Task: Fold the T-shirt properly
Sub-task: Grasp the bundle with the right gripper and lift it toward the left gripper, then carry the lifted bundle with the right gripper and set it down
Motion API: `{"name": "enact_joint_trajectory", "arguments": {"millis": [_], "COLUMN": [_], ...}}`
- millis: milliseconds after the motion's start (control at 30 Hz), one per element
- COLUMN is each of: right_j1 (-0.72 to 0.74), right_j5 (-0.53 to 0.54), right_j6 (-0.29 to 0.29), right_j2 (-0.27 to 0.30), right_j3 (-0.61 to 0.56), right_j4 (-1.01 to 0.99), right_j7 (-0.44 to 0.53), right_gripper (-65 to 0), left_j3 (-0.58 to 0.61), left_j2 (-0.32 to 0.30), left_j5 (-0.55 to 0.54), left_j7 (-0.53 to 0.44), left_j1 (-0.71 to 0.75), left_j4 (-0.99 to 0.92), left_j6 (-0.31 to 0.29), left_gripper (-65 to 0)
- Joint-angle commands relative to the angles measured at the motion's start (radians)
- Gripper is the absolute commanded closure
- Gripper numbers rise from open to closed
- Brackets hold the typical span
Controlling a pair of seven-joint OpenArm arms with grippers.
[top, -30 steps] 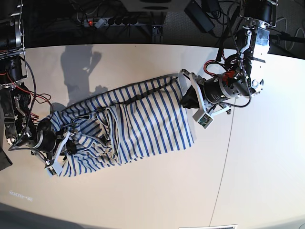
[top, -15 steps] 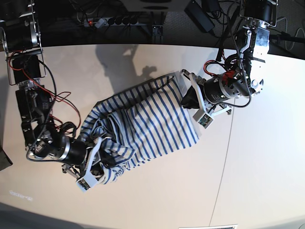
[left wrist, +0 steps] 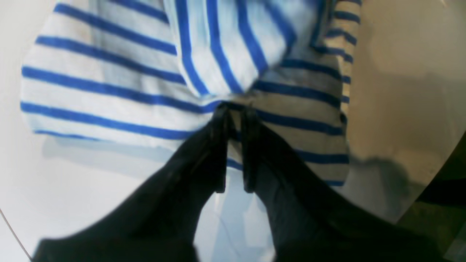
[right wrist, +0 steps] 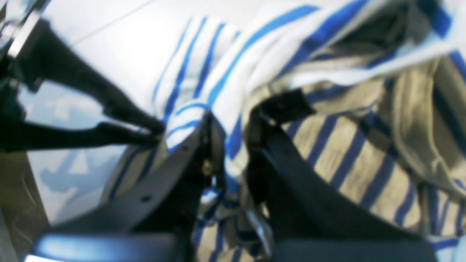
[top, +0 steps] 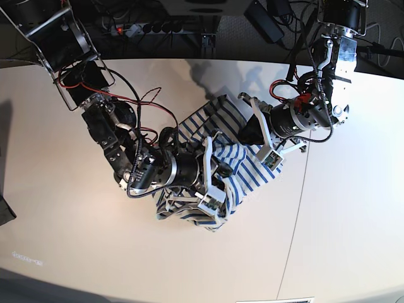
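The T-shirt (top: 214, 158) lies near the middle of the table (top: 76, 240), gathered into a thick bundle. Its cloth is soft and white with thin blue stripes all over, and it makes many loose folds and wrinkles. The bundle is longer than it is wide; in the base view its long axis runs on a diagonal, from the upper right, next to the left arm, down to the lower left. The stripes on the flat upper part run across this axis, while on the raised part they bend in several directions. The table is smooth, pale and a little shiny, with one thin seam line (top: 297, 208) crossing it.

The left tool (left wrist: 235, 109) has black, smooth fingers that stand narrow, and their tips pinch an edge of the striped cloth. Around this grip the cloth spreads flat on the table and a second layer is folded over it.

The right tool (right wrist: 233, 123) is also narrow, and a rolled fold of the shirt passes between its dark jaws. In the base view this tool holds its part of the shirt above the lower layers, close to the left tool. In the right wrist view the cloth behind the jaws looks darker and crumpled.
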Motion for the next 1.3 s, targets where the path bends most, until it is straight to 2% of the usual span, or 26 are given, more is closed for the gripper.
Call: {"name": "enact_joint_trajectory", "arguments": {"millis": [0,233,533,633,767,933,1267], "right_j1": [0.026,-0.05,-0.079,-0.083,-0.089,-0.09,-0.09], "right_j5": [0.014,0.012,-0.046,-0.047,-0.047,-0.06,-0.061], "right_j6": [0.035,0.035,0.035,0.035,0.035,0.035,0.036], "right_j2": [-0.011,-0.061,-0.059,-0.059,-0.059,-0.062,-0.099], "right_j3": [-0.009,-0.034,-0.034,-0.034,-0.034,-0.034,-0.06], "right_j4": [0.028,0.086,0.09,0.09,0.09,0.09,0.09], "right_j7": [0.022,0.02,0.024,0.024,0.024,0.025,0.004], "right_gripper": [0.0,0.0,0.0,0.0,0.0,0.0,0.0], "left_j3": [-0.003,-0.003,-0.014,-0.063,-0.184,-0.321,-0.377], "left_j2": [0.0,0.0,0.0,0.0,0.0,-0.001,-0.006], "left_j5": [-0.011,-0.011,-0.011,-0.011,-0.016,-0.094,-0.105], "left_j7": [-0.026,-0.045,-0.055,-0.055,-0.05,-0.023,-0.016], "left_j1": [-0.013,-0.014,-0.019,-0.019,-0.019,-0.019,-0.019], "left_j4": [0.018,0.018,0.018,0.021,0.026,0.027,0.027], "left_j6": [0.007,0.007,0.011,0.011,0.011,0.01,0.01], "left_gripper": [-6.9,-6.9,-6.9,-6.9,-6.9,-6.9,-6.9]}}
